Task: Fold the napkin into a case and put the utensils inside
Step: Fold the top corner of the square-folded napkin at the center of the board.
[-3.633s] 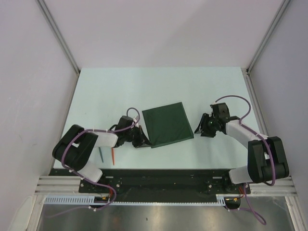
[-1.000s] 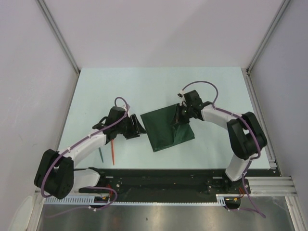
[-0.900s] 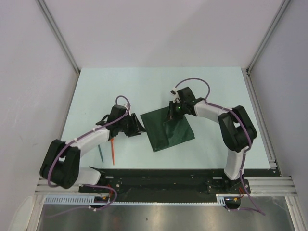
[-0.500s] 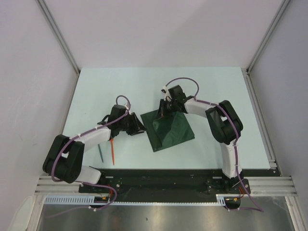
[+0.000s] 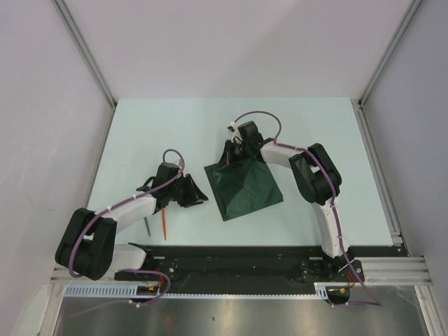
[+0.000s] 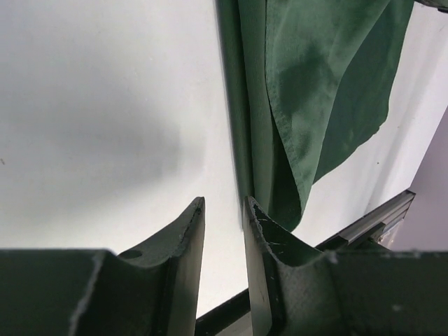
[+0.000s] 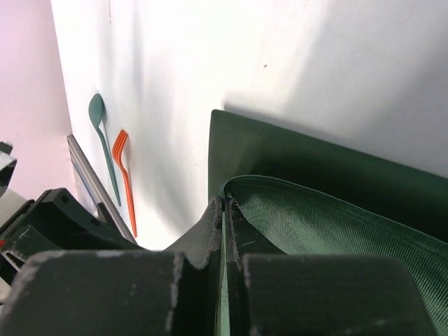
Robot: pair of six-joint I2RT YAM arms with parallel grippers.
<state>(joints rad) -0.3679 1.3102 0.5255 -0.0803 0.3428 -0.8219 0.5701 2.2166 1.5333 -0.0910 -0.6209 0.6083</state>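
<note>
The dark green napkin [image 5: 245,190] lies mid-table with one corner lifted and drawn over itself. My right gripper [image 5: 233,155] is shut on that raised corner; in the right wrist view a green cloth edge [image 7: 241,183] runs between the closed jaws of the right gripper [image 7: 225,204]. My left gripper [image 5: 202,198] sits just left of the napkin's left edge. In the left wrist view the left gripper [image 6: 222,210] is open with a narrow empty gap, and the napkin [image 6: 315,98] lies just beyond its right finger. The utensils, an orange fork [image 5: 164,224] and a teal spoon [image 5: 147,225], lie near the left arm.
Pale table [image 5: 161,133] with white walls on three sides. A black rail [image 5: 231,253] runs along the near edge by the arm bases. In the right wrist view the fork [image 7: 126,182] and the spoon [image 7: 103,150] lie side by side near that rail.
My right gripper has carried the napkin corner leftward and farther back, folding the cloth over itself. The left gripper's jaws opened and it drew slightly nearer.
</note>
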